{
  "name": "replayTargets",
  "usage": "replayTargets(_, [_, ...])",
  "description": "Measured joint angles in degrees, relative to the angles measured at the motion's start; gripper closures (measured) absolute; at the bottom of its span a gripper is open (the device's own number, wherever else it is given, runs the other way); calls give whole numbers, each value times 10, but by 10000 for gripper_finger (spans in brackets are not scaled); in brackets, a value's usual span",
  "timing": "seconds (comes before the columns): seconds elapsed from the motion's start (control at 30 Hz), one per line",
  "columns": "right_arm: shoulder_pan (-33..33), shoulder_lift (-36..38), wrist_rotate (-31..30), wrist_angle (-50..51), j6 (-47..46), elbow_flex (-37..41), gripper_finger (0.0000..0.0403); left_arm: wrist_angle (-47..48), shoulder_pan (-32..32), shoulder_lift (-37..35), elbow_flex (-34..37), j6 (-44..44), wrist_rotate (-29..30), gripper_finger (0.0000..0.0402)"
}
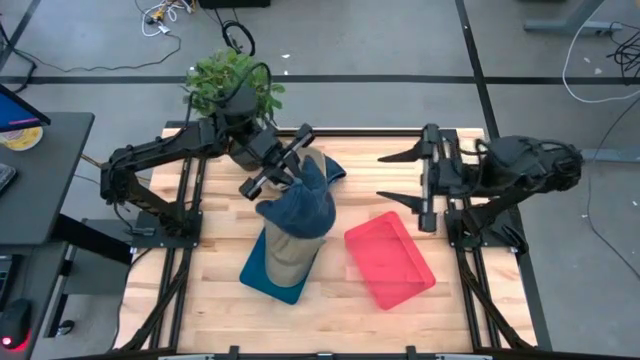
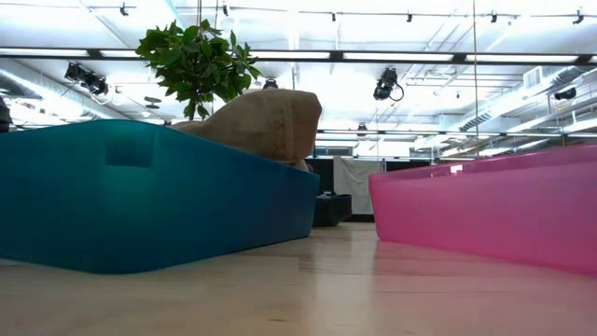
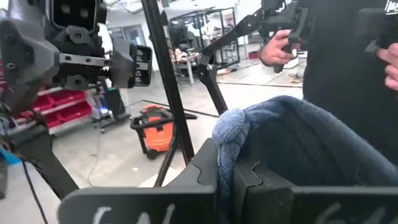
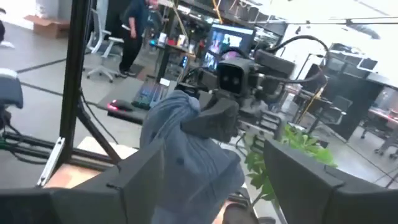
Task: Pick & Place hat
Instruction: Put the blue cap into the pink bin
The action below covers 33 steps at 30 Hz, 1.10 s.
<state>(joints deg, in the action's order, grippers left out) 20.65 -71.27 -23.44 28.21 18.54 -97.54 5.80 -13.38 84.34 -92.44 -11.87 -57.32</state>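
High view shows the left gripper [image 1: 288,163] pinching a blue hat [image 1: 300,200] by its upper edge, its fingers pressed tight on the fabric, above the far end of the teal bin [image 1: 262,278]. The blue hat hangs down from that grip in the air, high above a tan hat [image 1: 292,258] that stands in the teal bin. Just beside the teal bin, on its right-arm side, lies the pink bin [image 1: 390,260] on the wooden table [image 1: 330,310]. The right gripper [image 1: 405,176] hovers past the pink bin's far end, away from the teal bin, its fingers spread wide and holding nothing. A potted plant [image 1: 232,80] stands behind the teal bin at the table's far edge. From the low view the tan hat [image 2: 266,121] rises above the teal bin's wall [image 2: 140,196].
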Motion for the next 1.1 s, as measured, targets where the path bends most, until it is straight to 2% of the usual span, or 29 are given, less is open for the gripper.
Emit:
replayTargets(0.17, [-34, -26, 55, 41, -30, 0, 128, -34, 8, 16, 0, -16, -25, 398])
replayTargets(0.3, [-67, -36, 113, 51, -92, 0, 128, -87, 21, 22, 0, 22, -42, 398])
replayTargets(0.53, [-150, -52, 339, 24, -195, 0, 128, -123, 50, 25, 0, 53, -52, 398])
replayTargets(0.67, [-196, -70, 445, 16, -244, 0, 128, -143, 67, 25, 0, 53, -51, 398])
replayTargets(0.87, [-231, -112, 527, -34, -257, 0, 128, -154, 84, 24, 0, 53, -31, 398])
replayTargets(1.1, [-240, -163, 605, -82, -292, 0, 128, -155, 88, 24, 0, 53, -16, 398])
